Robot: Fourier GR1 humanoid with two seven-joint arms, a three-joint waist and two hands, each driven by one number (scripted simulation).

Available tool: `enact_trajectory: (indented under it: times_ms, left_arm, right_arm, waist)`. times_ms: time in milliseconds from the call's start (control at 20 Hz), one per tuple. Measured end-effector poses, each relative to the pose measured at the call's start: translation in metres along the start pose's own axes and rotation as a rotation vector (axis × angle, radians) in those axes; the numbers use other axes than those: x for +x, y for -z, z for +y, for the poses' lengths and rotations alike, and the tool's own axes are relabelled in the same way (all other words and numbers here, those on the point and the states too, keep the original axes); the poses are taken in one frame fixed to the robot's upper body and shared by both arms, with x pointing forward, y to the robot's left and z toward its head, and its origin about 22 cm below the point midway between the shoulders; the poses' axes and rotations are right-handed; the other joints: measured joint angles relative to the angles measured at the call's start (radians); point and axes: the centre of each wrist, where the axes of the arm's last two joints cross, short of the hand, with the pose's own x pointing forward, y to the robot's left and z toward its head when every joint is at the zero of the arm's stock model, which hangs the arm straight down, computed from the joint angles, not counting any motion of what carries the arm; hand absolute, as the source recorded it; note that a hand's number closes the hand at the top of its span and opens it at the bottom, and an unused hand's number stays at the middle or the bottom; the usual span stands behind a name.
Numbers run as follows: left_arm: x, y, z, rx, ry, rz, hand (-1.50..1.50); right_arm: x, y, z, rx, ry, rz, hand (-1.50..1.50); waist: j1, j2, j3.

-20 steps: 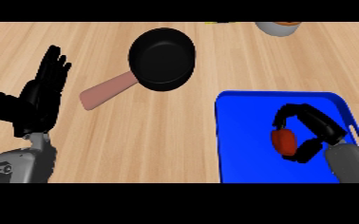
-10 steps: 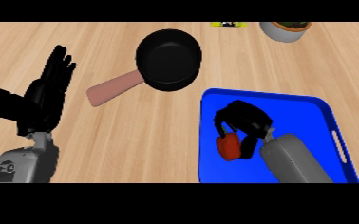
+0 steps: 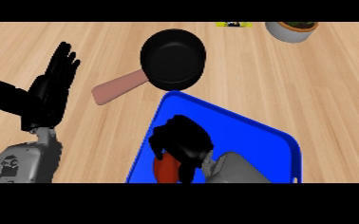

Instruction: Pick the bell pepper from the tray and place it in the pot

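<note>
While the right hand curls its black fingers round the red bell pepper at the lower middle of the frame, the pepper shows only partly beneath it, over the near left part of the blue tray; whether it touches the tray I cannot tell. Just beyond the tray's far corner, at the upper middle, the black pot sits on the wooden tabletop with its pinkish handle pointing lower left. At the left edge the left hand rests open, fingers straight up.
</note>
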Motion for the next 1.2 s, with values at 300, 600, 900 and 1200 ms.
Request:
enact_trajectory:
  times_ms: [300, 600, 900, 1200]
  left_arm:
    - [-0.001, 0.002, 0.004, 0.012, 0.0, 0.007, 0.0]
    - [0.0, 0.002, 0.005, 0.014, 0.002, 0.001, 0.0]
    - [0.0, 0.002, -0.001, 0.018, -0.003, -0.008, 0.0]
    - [0.003, -0.003, 0.005, 0.02, -0.001, -0.015, 0.0]
  right_arm:
    - [0.058, -0.01, -0.035, -0.338, 0.074, 0.054, 1.5]
    - [0.101, -0.009, -0.069, -0.608, 0.126, 0.133, 1.5]
    - [0.128, 0.015, -0.102, -0.721, 0.127, 0.205, 1.5]
    - [0.122, 0.043, -0.139, -0.761, 0.184, 0.249, 1.5]
  waist:
    - [-0.016, 0.0, 0.002]
    - [-0.016, 0.006, 0.002]
    - [-0.021, 0.014, 0.002]
    - [-0.03, 0.02, 0.003]
